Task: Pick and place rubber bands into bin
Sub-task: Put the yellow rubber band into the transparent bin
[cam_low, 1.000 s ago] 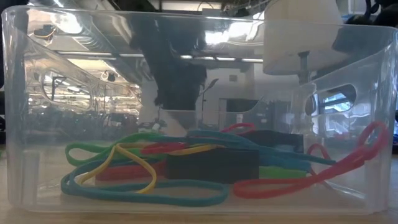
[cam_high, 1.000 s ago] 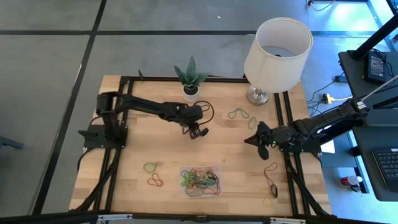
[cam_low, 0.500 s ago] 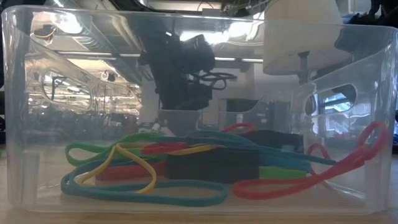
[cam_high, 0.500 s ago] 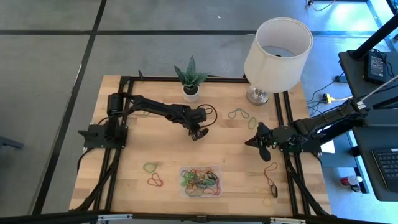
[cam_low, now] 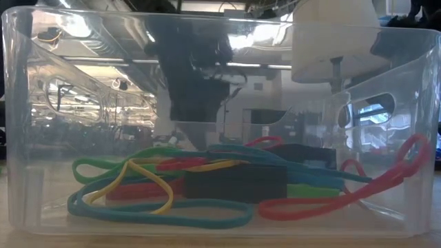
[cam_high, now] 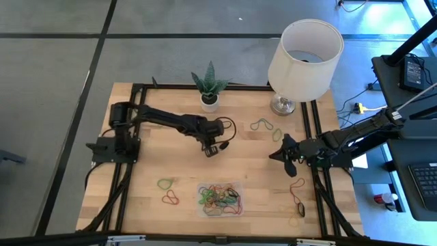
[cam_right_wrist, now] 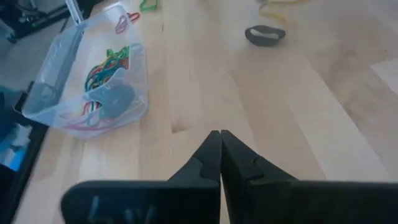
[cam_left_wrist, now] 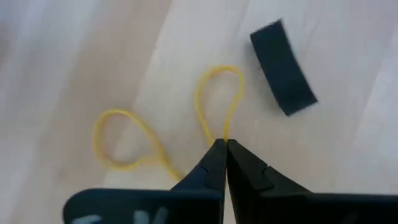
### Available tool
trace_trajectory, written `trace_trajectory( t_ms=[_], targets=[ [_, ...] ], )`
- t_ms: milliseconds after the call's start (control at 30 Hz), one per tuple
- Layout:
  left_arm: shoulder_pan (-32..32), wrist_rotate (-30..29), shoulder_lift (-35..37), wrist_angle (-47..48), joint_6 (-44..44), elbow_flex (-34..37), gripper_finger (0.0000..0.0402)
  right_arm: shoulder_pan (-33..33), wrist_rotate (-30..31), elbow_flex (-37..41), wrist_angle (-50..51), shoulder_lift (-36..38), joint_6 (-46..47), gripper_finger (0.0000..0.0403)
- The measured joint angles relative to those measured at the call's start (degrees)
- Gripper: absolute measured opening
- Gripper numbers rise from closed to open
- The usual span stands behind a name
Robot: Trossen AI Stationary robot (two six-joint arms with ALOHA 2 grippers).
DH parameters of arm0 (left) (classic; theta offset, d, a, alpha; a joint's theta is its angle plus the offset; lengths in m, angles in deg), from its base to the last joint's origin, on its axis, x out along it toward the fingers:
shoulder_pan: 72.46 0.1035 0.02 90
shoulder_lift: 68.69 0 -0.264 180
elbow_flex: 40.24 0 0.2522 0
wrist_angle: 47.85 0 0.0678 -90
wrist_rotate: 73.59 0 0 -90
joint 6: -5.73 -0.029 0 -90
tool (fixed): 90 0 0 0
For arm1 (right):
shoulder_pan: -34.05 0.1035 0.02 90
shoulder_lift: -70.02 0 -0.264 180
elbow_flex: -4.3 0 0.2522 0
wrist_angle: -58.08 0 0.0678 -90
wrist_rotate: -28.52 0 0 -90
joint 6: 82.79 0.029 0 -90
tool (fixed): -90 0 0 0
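Yellow rubber band lies flat on the desk, mid-desk, a bit toward the far edge where the plant pot stands. In the left wrist view it's twisted into two loops w/ a narrow waist between; the long axis runs across both loops, and the waist sits right at the tips of the left gripper. Those fingers are pressed together on the band at that waist, so it looks pinched, tho not lifted clear of the wood yet as far as I can tell. A dark band piece lies just beside the band, apart from it.

Next move, judged: carry it to the bin, which sits near the front edge, roughly center, already holding a tangle of coloured bands. From the left gripper the bin lies toward the front edge & slightly toward the right side. Left arm is the nearer one and already has the band.

Right gripper waits near the right edge, fingers pressed together, holding nothing. Loose bands remain: a green and a red pair near the front-left, a green one by the lamp, more at front-right.
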Motion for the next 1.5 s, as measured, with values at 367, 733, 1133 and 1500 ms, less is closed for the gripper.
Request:
trace_trajectory(
  t_ms=[367,733,1133,1500],
  targets=[
    [-4.51,-5.62,13.43,9.51,-2.18,-0.06,0.0002,-0.02,1.07,0.0,1.79,-0.19,2.49,0.0002],
    [-15.31,-11.4,20.72,10.61,3.28,-0.78,0.0002,-0.04,2.96,-0.04,4.11,-1.6,3.18,0.0001],
    [-29.32,-23.25,11.8,14.67,13.13,-21.74,0.0002,-0.04,2.94,-0.04,6.41,-1.6,2.17,0.0006],
    [-34.63,-23.01,-3.93,21.22,23.39,-42.21,0.0002,0.05,2.18,-0.04,8.98,-1.6,0.58,0.0005]
  ],
)
